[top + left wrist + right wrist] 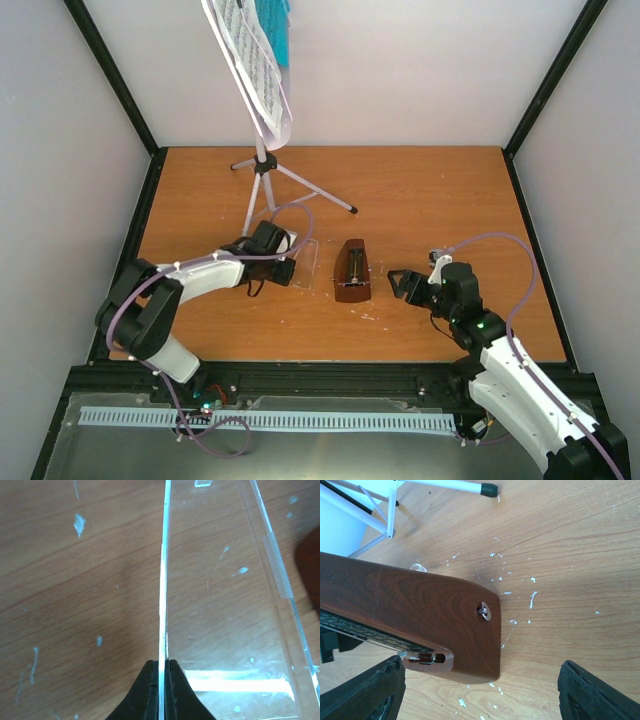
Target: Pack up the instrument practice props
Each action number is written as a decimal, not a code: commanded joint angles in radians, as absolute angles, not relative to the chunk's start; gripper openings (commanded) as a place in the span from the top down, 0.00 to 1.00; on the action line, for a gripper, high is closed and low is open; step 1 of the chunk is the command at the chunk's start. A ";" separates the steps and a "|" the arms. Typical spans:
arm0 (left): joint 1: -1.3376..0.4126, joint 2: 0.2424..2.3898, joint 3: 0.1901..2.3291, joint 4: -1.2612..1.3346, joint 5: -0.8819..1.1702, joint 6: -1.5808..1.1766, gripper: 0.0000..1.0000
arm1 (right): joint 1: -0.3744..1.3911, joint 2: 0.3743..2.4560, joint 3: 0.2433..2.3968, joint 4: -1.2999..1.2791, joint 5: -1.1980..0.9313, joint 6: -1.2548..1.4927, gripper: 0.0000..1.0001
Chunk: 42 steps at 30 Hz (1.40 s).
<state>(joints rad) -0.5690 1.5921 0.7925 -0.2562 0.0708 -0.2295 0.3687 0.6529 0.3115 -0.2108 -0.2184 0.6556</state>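
The small brown pyramid metronome (352, 272) sits near the middle of the wooden surface (440, 200), its wide base toward the arms and its narrow end pointing to the back wall. It seems to lie on its back, with the dark open face and scale turned upward. The right wrist view shows its wood-grain side with a small metal winding key (484, 611) near the rounded base corner.

Its clear cover (225, 605) is off and lies on the surface just to the metronome's left, the wood showing through it. The left end effector (161, 666) is clenched on one thin upright wall of this cover, both black fingers pressed against the clear edge from either side.

The right end effector (400, 285) is just beside the metronome's right side, released, its fingers spread wide and touching nothing. In its own camera the metronome's base fills only the left part of the space ahead of them.

Farther back, the silver-white tripod music stand (262, 170) stands upright on the surface behind the cover, its legs splayed and one black-capped foot (489, 487) reaching toward the metronome. White sheet music (255, 60) leans on its desk high in the top view, and the teal booklet (280, 30) shows just behind the pages at the upper edge
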 commanded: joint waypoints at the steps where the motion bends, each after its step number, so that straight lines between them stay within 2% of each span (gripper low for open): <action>1: -0.574 1.470 0.781 -0.244 0.067 -0.275 1.00 | 0.362 0.628 0.357 -0.252 -0.212 0.616 0.18; 4: -0.574 1.388 0.780 -0.241 0.115 -0.294 1.00 | 0.362 0.598 0.413 -0.317 -0.179 0.576 0.14; 8: -0.570 1.269 0.767 -0.241 0.192 -0.328 1.00 | 0.361 0.521 0.470 -0.374 -0.113 0.585 0.00; 11: -0.560 1.186 0.759 -0.231 0.266 -0.360 1.00 | 0.362 0.477 0.503 -0.368 -0.108 0.623 0.00; 15: -0.558 1.109 0.750 -0.176 0.381 -0.407 1.00 | 0.362 0.480 0.550 -0.297 -0.206 0.665 0.00; 24: -0.556 1.017 0.761 -0.015 0.601 -0.517 1.00 | 0.361 0.616 0.677 -0.034 -0.534 0.729 0.00; 32: -0.557 0.986 0.746 0.138 0.799 -0.575 1.00 | 0.372 0.731 0.704 0.259 -0.776 0.916 0.00; 37: -0.558 1.011 0.713 0.371 0.935 -0.697 1.00 | 0.515 0.823 0.777 0.278 -0.763 0.870 0.00; 42: -0.558 1.032 0.715 0.441 1.024 -0.736 1.00 | 0.604 0.903 0.836 0.270 -0.706 0.817 0.00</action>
<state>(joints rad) -0.5610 1.0233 0.7128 0.2985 0.9058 -0.6701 0.5663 0.8654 0.7818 0.2291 -0.7200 0.8532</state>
